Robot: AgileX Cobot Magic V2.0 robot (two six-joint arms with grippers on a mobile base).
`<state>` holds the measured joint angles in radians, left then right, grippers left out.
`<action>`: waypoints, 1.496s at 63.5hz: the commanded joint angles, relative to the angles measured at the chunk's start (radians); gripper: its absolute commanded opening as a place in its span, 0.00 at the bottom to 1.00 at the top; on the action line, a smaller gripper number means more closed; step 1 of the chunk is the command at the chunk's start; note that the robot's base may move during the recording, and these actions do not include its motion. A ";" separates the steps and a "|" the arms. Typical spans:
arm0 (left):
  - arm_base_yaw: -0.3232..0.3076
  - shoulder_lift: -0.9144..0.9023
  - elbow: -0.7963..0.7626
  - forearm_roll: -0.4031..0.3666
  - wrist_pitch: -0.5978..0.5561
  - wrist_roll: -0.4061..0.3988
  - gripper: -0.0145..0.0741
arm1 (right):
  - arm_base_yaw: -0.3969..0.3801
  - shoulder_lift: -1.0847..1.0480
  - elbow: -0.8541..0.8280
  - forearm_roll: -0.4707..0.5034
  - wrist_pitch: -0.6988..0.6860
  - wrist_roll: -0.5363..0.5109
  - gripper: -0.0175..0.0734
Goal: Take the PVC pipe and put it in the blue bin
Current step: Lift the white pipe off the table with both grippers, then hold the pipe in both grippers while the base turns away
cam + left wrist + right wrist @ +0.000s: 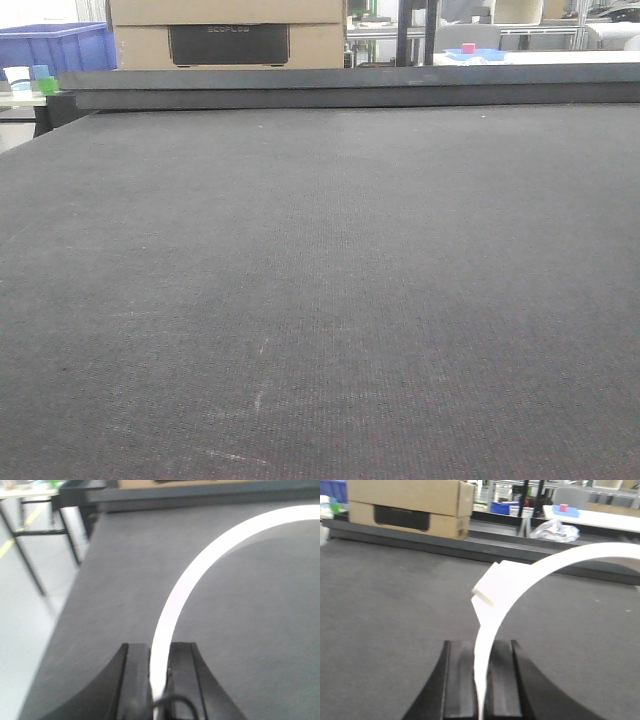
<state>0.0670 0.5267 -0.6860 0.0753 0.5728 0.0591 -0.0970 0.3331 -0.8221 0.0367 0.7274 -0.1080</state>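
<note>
Here the left gripper (pixel 159 652) has its black fingers (pixel 135 680) closed tight on the PVC pipe (pixel 186 585), a slim white piece that rises from between them and bends in a long arc to the right above the dark table (pixel 260 645). The right gripper (pixel 480 650) is clamped on the PVC pipe (pixel 555 562) too, where it carries a flat block (pixel 495 582)

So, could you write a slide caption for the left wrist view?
Left gripper closed on the curved white PVC pipe, above the dark table near its edge.
</note>
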 commanded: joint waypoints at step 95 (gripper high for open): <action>0.067 -0.196 0.155 -0.060 -0.041 -0.008 0.04 | 0.002 -0.203 0.146 -0.023 -0.108 0.031 0.02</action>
<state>0.1357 0.3374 -0.5307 0.0278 0.5478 0.0517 -0.0970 0.1331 -0.6776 0.0156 0.6451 -0.0773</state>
